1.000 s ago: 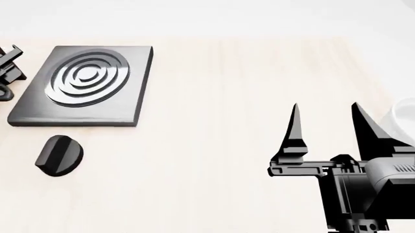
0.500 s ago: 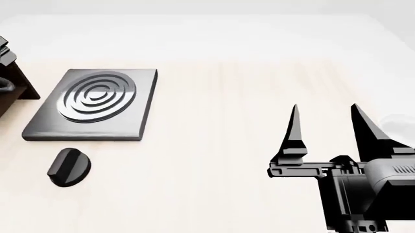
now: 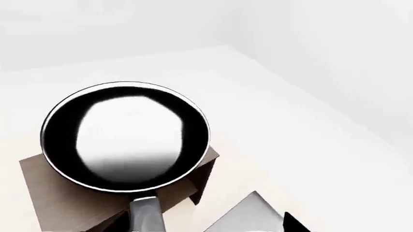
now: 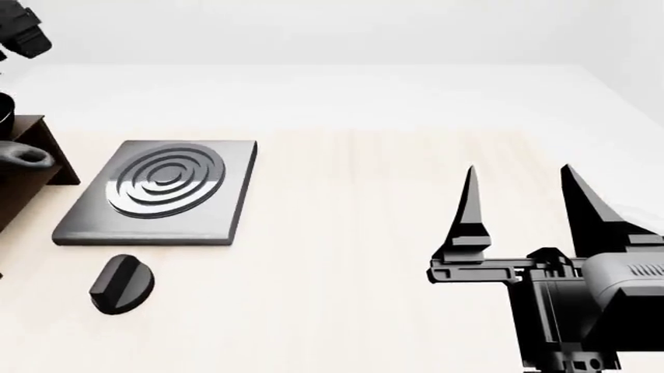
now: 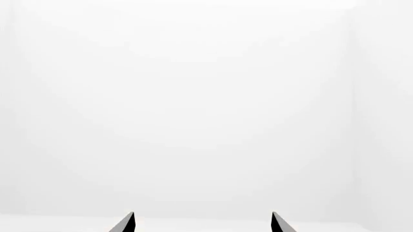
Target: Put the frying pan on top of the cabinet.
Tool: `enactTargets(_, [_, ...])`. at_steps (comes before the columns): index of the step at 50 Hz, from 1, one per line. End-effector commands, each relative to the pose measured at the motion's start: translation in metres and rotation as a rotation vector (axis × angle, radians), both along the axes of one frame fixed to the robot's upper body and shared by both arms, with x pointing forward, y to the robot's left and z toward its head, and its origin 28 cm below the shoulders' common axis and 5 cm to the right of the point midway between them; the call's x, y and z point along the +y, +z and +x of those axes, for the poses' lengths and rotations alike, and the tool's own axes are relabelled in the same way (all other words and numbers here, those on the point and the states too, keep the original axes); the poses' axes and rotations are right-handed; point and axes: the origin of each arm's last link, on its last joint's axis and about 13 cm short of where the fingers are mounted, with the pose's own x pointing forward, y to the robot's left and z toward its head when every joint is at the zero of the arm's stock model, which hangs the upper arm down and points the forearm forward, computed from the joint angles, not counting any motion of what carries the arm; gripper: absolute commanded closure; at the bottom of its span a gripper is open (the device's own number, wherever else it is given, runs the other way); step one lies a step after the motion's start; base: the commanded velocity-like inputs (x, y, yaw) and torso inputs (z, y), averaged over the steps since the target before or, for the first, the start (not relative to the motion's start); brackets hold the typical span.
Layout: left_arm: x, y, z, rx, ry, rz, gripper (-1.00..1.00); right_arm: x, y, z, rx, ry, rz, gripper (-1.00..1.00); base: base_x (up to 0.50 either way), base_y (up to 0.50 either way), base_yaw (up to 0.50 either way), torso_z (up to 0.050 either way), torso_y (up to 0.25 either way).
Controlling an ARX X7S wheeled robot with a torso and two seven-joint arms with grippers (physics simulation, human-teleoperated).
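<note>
— Right gripper (image 4: 518,203)?
— Spread wide, nothing between the two pointed fingers (image 4: 469,203). Hovering above bare pale tabletop (image 4: 343,256) at the near right of the head view. In its own wrist view, only two dark tips (image 5: 126,222) against plain white.

— Left gripper?
— Hard to judge. Only a dark piece of that arm (image 4: 21,31) at the far left edge of the head view; fingers not visible, so released or clenched cannot be told.

— Frying pan (image 3: 125,137)?
— Seen from the left wrist: round, glossy black, bright reflection in the bowl, grey handle (image 3: 147,216) running out of frame toward the camera. Lying over the flat top of the cabinet (image 3: 61,203), rim overhanging its far edge. Resting or held just above: unclear.

— Cabinet in the head view?
— Just a dark brown corner (image 4: 29,159) at the left edge, the handle's looped end (image 4: 23,155) poking over it.

— Beside that?
— Grey stove plate (image 4: 161,200) with concentric rings, just right of the cabinet. Small black knob (image 4: 123,283) nearer, apart from the plate.
</note>
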Motion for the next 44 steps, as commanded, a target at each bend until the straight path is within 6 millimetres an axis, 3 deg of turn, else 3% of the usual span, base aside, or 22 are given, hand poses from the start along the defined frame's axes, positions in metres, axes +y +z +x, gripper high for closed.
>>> enactTargets(1, [-0.05, -0.007, -0.012, -0.114, -0.296, 0.258, -1.0, 0.0, 0.0, 0.001, 0.0, -0.002, -0.001, -1.0, 0.0, 0.0, 0.0, 0.0, 0.0])
enactTargets(2, [-0.058, -0.012, -0.021, -0.142, -0.342, 0.267, -1.0, 0.0, 0.0, 0.001, 0.0, -0.002, 0.0, -1.0, 0.0, 0.0, 0.0, 0.0, 0.0])
enactTargets(4, [-0.068, -0.002, -0.048, -0.263, -0.358, 0.354, -1.0, -0.001, 0.0, 0.001, 0.002, -0.002, 0.0, -1.0, 0.0, 0.0, 0.0, 0.0, 0.0])
enactTargets(7, [-0.081, -0.015, -0.067, -0.302, -0.431, 0.4, -1.0, -0.001, -0.001, 0.001, 0.004, -0.003, 0.0, -1.0, 0.0, 0.0, 0.0, 0.0, 0.0])
enactTargets(10, [-0.097, -0.039, -0.095, -0.365, -0.531, 0.441, -1.0, -0.001, -0.002, 0.001, 0.007, -0.005, 0.0, -1.0, 0.0, 0.0, 0.0, 0.0, 0.0])
enactTargets(19, [-0.128, -0.101, -0.149, -0.412, -0.8, 0.406, -1.0, 0.0, -0.005, 0.004, 0.016, -0.003, -0.003, -1.0, 0.0, 0.0, 0.0, 0.0, 0.0])
enactTargets(23, [-0.133, -0.121, -0.159, -0.419, -0.826, 0.399, -1.0, -0.001, -0.006, 0.005, 0.021, -0.002, -0.007, -1.0, 0.0, 0.0, 0.0, 0.0, 0.0])
enactTargets(35, [-0.135, -0.154, -0.172, -0.429, -0.834, 0.339, -1.0, 0.001, -0.012, 0.007, 0.032, 0.002, -0.015, -1.0, 0.0, 0.0, 0.0, 0.0, 0.0])
enactTargets(44, [-0.138, -0.161, -0.171, -0.41, -0.867, 0.356, -1.0, 0.002, -0.014, 0.008, 0.035, 0.002, -0.018, -1.0, 0.0, 0.0, 0.0, 0.0, 0.0])
